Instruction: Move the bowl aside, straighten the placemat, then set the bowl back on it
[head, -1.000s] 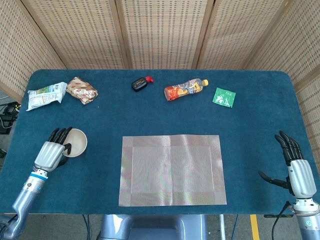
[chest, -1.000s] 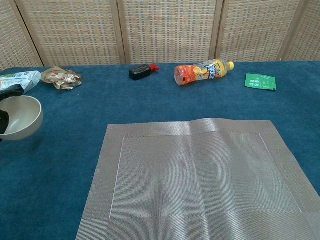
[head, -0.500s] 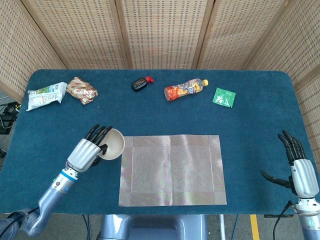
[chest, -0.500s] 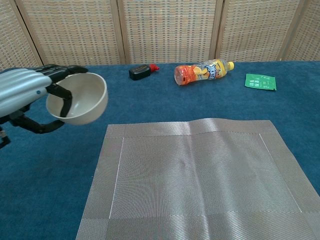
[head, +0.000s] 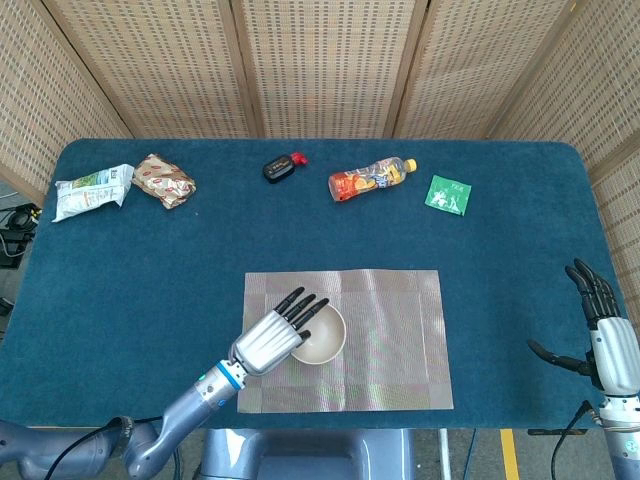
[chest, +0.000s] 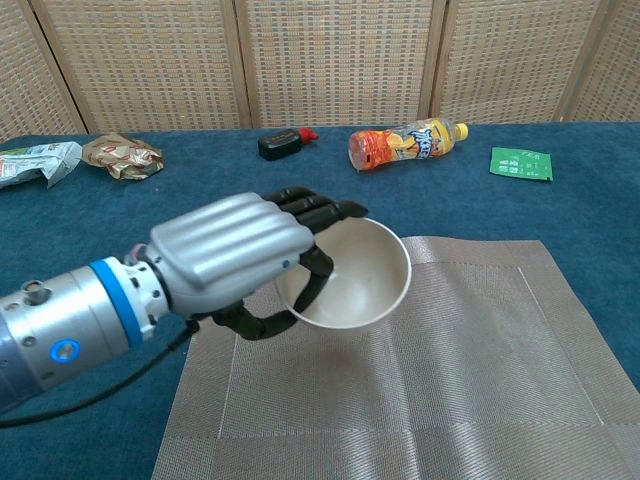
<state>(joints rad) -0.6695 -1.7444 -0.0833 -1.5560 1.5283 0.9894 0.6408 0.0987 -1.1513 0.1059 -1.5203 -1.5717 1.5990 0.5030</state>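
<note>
My left hand (head: 272, 338) holds the bowl (head: 320, 333) by its rim, with fingers hooked over the near edge and the thumb under it. A second ago the bowl was far off to my left, past the mat's edge. Half a second ago it was just beside the mat's (head: 400, 340) left edge. Now I have carried it right over the mat, a bit left of the middle.

In the chest view the bowl (chest: 355, 275) looks tipped toward me and seems to float above the mat (chest: 480, 370), but I cannot tell for sure if its bottom touches the cloth yet.

The mat lies flat and square, so I think the straightening is done. This is the last part: putting the bowl back. What is left, I guess, is to lower it, level it, and let go.

My right hand (head: 605, 335) is far off to the right, near the table's edge, with its fingers spread and nothing in it. It has barely moved.

The bottle (head: 370, 180), the snack bags (head: 165, 180) and the other small things sit far past my fingers, at the back of the table.
</note>
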